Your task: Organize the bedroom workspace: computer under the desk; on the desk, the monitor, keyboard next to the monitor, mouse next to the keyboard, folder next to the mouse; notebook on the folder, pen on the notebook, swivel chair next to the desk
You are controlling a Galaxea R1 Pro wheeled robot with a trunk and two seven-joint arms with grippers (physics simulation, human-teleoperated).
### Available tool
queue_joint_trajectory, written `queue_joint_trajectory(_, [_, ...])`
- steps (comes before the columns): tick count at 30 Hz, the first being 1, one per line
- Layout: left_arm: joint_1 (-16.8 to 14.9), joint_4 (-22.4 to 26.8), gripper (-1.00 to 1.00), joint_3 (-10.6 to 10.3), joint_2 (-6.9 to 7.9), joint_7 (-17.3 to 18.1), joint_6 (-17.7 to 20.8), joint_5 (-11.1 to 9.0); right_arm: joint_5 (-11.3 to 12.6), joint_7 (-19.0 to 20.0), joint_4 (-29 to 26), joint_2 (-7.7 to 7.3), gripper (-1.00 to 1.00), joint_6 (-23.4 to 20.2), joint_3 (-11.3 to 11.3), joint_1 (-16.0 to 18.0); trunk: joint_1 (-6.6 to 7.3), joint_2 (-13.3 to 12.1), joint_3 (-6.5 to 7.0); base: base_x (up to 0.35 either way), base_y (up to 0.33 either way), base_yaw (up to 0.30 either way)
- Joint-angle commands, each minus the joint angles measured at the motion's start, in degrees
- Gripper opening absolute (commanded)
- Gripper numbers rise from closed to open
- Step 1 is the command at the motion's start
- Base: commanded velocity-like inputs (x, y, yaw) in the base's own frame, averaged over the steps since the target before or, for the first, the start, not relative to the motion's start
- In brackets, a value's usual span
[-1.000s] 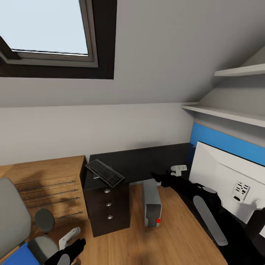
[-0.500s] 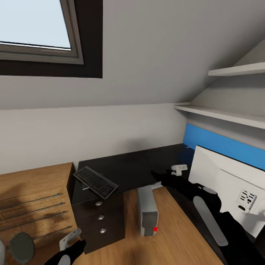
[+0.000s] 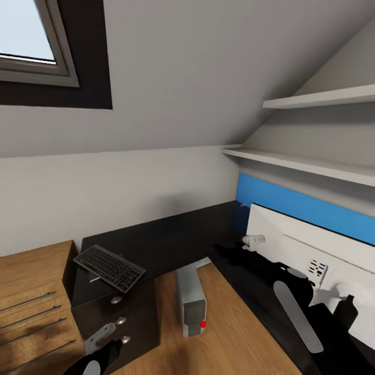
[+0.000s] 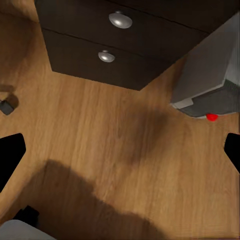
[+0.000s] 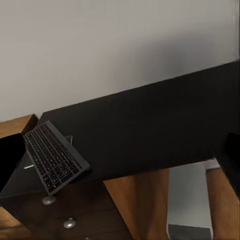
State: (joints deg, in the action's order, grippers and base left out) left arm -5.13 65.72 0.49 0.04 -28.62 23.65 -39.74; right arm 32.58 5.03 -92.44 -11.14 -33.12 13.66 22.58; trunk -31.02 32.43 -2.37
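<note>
In the head view the desk [image 3: 177,237] runs from the lower left toward the right under a sloped grey ceiling, with a blue back panel [image 3: 291,200] at the right and two white wall shelves [image 3: 307,99] above it. The keyboard [image 3: 109,267] lies on the desk's left end, tilted, one corner hanging past the edge above a dark drawer unit [image 3: 117,317]. The computer [image 3: 190,301] stands on the wood floor [image 3: 239,323] at lower centre, partly under the desk edge, a red dot on its dark front. The monitor [image 3: 297,250] shows its white back at the right, standing on the desk. A skylight [image 3: 26,41] fills the upper left, and a light wood dresser [image 3: 31,297] sits at the left edge. The left gripper [image 3: 99,344] hangs at the bottom left, the right gripper [image 3: 229,255] at centre right over the desk. The left wrist view adds the drawer fronts with two round silver knobs [image 4: 120,19] and the tower's lower front corner [image 4: 210,85] seen from above; its dark fingertips [image 4: 10,155] sit at opposite frame edges, spread wide with nothing between them. The right wrist view shows the keyboard [image 5: 54,156] at lower left and the desktop [image 5: 150,130] across the middle; its fingers [image 5: 231,160] also stand far apart, empty. No drawer is open and no lettering can be read.
</note>
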Motion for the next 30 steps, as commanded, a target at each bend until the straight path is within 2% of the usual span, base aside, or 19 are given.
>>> queue_joint_trajectory(1, [0.0, 0.1, 1.00, 0.0, -0.02, -0.4, 0.2, -0.5, 0.0, 0.1, 0.0, -0.02, 1.00, -0.2, 0.0, 0.0, -0.03, 0.1, -0.12, 0.013, 0.001, -0.296])
queue_joint_trajectory(10, [0.0, 0.1, 1.00, 0.0, -0.07, -0.4, 0.2, -0.5, 0.0, 0.1, 0.0, -0.03, 1.00, -0.1, 0.1, -0.2, -0.03, 0.1, -0.12, 0.006, 0.002, -0.256])
queue_joint_trajectory(13, [-0.1, 0.1, 1.00, 0.0, -0.10, -0.4, 0.2, -0.5, 0.0, 0.1, 0.0, -0.03, 1.00, -0.1, 0.9, -0.2, -0.03, 0.1, -0.12, 0.050, 0.075, -0.104])
queue_joint_trajectory(15, [-0.1, 0.1, 1.00, 0.0, -0.08, -0.4, 0.2, -0.5, -0.2, 0.1, 0.0, -0.01, 1.00, 0.0, 2.4, -0.2, -0.03, 0.1, -0.12, 0.124, 0.185, -0.150])
queue_joint_trajectory(25, [-0.1, -0.2, 1.00, 0.0, -0.15, -0.3, 0.2, -0.5, -0.9, 0.1, 0.0, 0.02, 1.00, 1.0, 3.7, -0.2, -0.03, 0.1, -0.12, 0.149, 0.209, -0.110])
queue_joint_trajectory(30, [-0.1, -0.5, 1.00, 0.0, -0.20, -0.3, 0.2, -0.5, -2.5, -0.7, 0.0, 0.08, 1.00, 1.1, 3.9, -0.4, -0.03, 0.1, -0.12, 0.072, 0.092, -0.027])
